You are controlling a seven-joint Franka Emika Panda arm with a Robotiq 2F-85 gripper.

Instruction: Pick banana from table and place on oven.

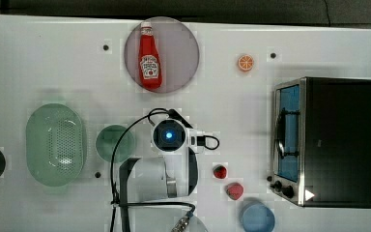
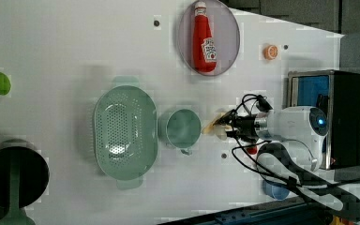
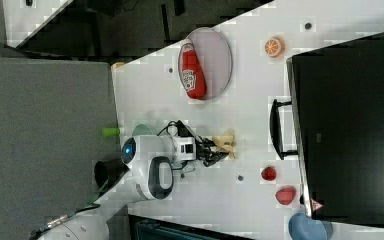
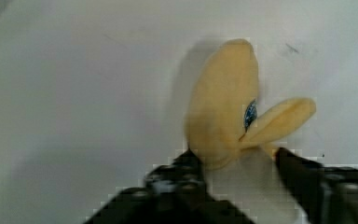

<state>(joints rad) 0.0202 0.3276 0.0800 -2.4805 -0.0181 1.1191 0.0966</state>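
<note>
The black two-fingered gripper stands half-closed around the small pale-yellow curved banana lying on the white table. Its fingers bracket only the near end; lifted so, the fruit might swing or slip out.

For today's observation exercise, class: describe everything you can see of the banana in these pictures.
The banana is small, pale cream-yellow and matt, with a peel flap splaying out sideways and a small blue sticker where the flap meets the body. It lies on the white table, just to the left view's right of the green cup. The gripper straddles its near end, one dark finger against its side.
</note>
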